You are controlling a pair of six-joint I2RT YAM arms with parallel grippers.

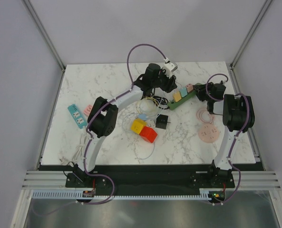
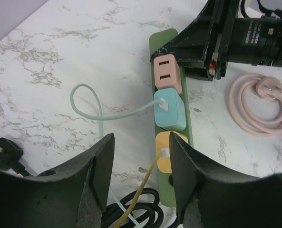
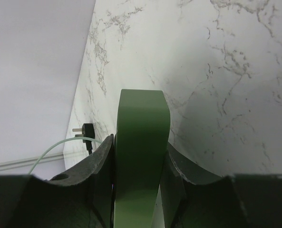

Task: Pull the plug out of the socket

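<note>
left hand (image 2: 141, 159) fingers apart, yellow plug (image 2: 165, 154) seen between them at bottom centre — right hand (image 3: 140, 180) clamped on green power strip (image 3: 141, 123) end.

Our left arm (image 1: 121, 100) rises from its base at the lower left of the overhead view, folds at a raised elbow and stretches forward and to the right, with its wrist bent downward. Our left gripper (image 2: 141, 142) points mostly sideways and a little down with its two dark fingers (image 2: 91, 171) standing apart and nothing pressed between them. Our right arm (image 1: 228, 142) goes almost straight up from its base, bends at the elbow and reaches a short way back toward the left, wrist held low. Our right gripper (image 3: 138, 142) is clamped on the end of the green power strip (image 3: 141, 109), one finger flat against each side. Our two grippers face each other, near but apart.
</note>
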